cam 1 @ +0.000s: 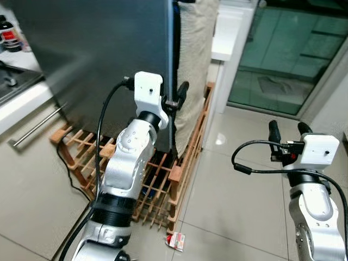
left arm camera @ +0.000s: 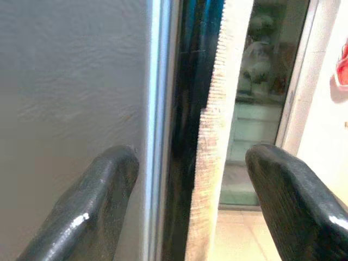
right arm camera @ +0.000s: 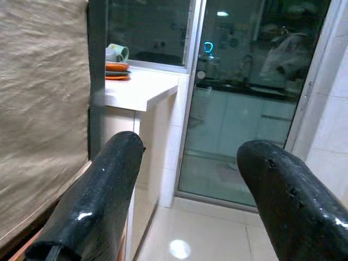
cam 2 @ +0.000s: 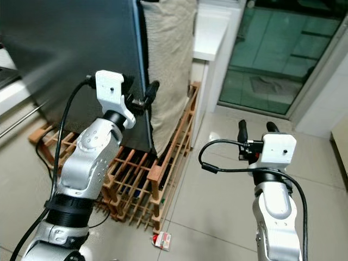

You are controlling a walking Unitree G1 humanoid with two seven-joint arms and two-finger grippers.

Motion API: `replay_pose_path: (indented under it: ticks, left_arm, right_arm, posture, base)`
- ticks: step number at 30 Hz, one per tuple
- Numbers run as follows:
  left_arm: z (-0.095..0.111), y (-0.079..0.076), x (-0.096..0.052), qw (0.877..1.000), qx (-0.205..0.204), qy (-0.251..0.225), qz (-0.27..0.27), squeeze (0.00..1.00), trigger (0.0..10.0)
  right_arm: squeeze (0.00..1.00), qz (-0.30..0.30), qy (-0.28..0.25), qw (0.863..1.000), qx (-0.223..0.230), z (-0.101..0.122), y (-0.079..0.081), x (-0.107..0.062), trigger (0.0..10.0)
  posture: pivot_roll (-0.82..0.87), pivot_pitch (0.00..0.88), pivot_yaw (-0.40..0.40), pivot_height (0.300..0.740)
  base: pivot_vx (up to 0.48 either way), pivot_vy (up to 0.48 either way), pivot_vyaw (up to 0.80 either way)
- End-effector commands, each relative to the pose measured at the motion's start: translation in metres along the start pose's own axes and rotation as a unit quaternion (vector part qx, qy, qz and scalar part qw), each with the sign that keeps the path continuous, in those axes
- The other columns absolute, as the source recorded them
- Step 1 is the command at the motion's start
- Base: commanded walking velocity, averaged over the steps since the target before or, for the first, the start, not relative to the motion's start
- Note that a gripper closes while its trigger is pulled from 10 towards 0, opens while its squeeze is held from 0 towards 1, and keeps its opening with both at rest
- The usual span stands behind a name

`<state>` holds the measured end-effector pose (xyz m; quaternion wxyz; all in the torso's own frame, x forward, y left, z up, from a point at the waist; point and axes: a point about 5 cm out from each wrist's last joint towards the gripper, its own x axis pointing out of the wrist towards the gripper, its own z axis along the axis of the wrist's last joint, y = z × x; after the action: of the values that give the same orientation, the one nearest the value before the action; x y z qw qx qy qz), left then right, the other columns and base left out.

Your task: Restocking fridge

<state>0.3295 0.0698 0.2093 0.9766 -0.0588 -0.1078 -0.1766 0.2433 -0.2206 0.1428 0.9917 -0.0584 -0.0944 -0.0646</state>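
The fridge's dark grey door (cam 1: 98, 49) stands upright on the left, with a beige cloth (cam 1: 196, 49) hanging along its side. My left gripper (cam 1: 175, 98) is raised to the door's right edge (left arm camera: 157, 109). It is open, one black finger (left arm camera: 103, 190) in front of the door face and the other finger (left arm camera: 288, 190) beyond the cloth (left arm camera: 217, 136). My right gripper (cam 1: 289, 129) is held up over the tiled floor to the right, open with nothing between its fingers, well apart from the fridge.
A wooden lattice rack (cam 1: 163, 179) lies on the floor under and beside the fridge. A small red and white packet (cam 1: 175, 241) lies on the tiles by its corner. A white counter (cam 1: 228, 32) and glass sliding door (cam 1: 288, 49) stand behind. A cabinet handle (cam 1: 35, 128) is at left.
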Motion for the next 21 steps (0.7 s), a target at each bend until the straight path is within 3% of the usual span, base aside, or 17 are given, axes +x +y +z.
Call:
replay_pose_path:
  ticks: [1,14,18,19,21]
  left_arm:
    - [0.001,0.0,0.004,1.0,-0.002,-0.001,0.003,0.0,10.0]
    - [0.0,-0.003,0.008,1.0,-0.018,-0.006,-0.006,0.0,10.0]
    - [-0.001,0.009,-0.007,1.0,-0.014,-0.007,0.0,0.0,10.0]
    - [-0.004,0.015,-0.02,1.0,-0.015,-0.006,0.002,0.0,10.0]
    - [-0.005,0.017,-0.024,1.0,-0.014,-0.004,0.001,0.0,10.0]
  right_arm:
    - [0.0,0.003,-0.003,1.0,-0.003,0.004,0.0,0.0,10.0]
    - [0.0,0.003,-0.003,1.0,-0.008,0.004,-0.001,0.002,10.0]
    - [0.0,-0.007,-0.013,1.0,-0.009,0.006,-0.004,-0.001,10.0]
    - [0.0,-0.023,-0.028,0.999,-0.014,0.011,-0.007,-0.008,10.0]
    - [0.0,-0.026,-0.032,0.999,-0.014,0.012,-0.008,-0.01,10.0]
  posture:
    - [-0.21,0.0,0.032,0.74]
    - [-0.23,0.0,0.039,0.74]
    - [-0.22,0.0,0.039,0.74]
    - [-0.22,0.0,0.037,0.74]
    - [-0.22,0.0,0.037,0.74]
  base:
    - [0.0,0.0,0.0]
    - [0.0,0.0,0.0]
    - [0.0,0.0,0.0]
    - [0.0,0.0,0.0]
    - [0.0,0.0,0.0]
